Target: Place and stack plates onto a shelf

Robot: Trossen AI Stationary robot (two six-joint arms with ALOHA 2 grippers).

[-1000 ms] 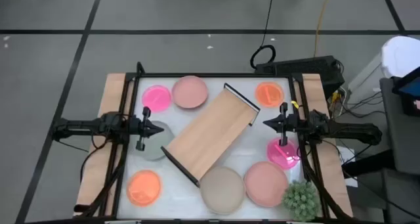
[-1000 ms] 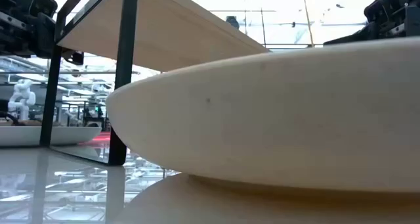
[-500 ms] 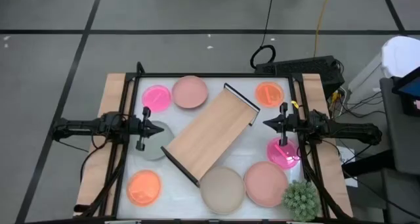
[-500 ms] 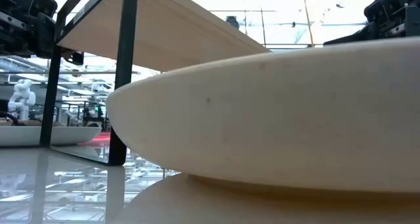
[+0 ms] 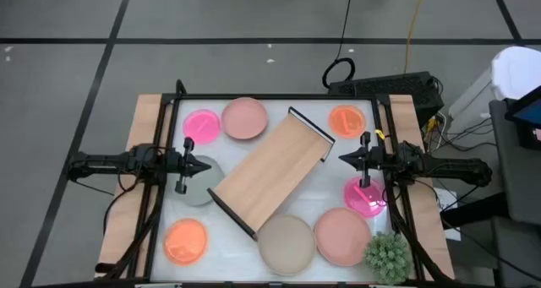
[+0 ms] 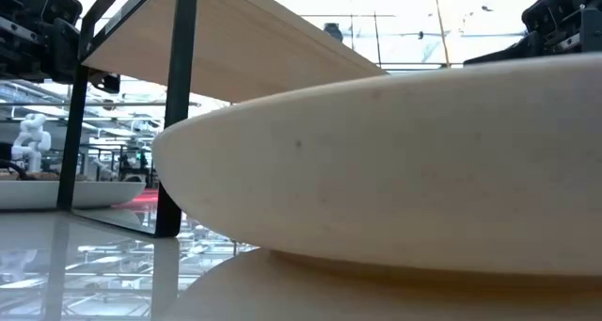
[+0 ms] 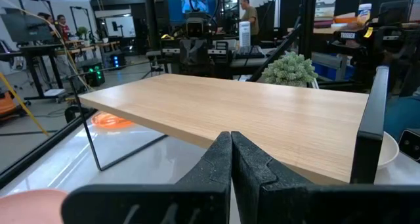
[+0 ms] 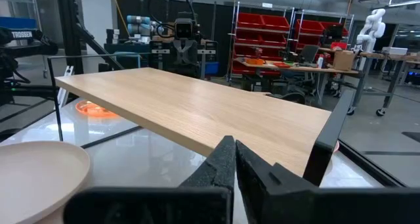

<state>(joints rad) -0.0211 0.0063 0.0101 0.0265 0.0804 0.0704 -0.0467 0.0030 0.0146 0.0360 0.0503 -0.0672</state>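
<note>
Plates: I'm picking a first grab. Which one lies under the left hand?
The pale grey plate, beside the shelf; the left hand overlaps only that plate.

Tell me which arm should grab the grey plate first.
Left. Its pincer, shut, hovers at the grey plate; the right pincer sits across the shelf.
</note>
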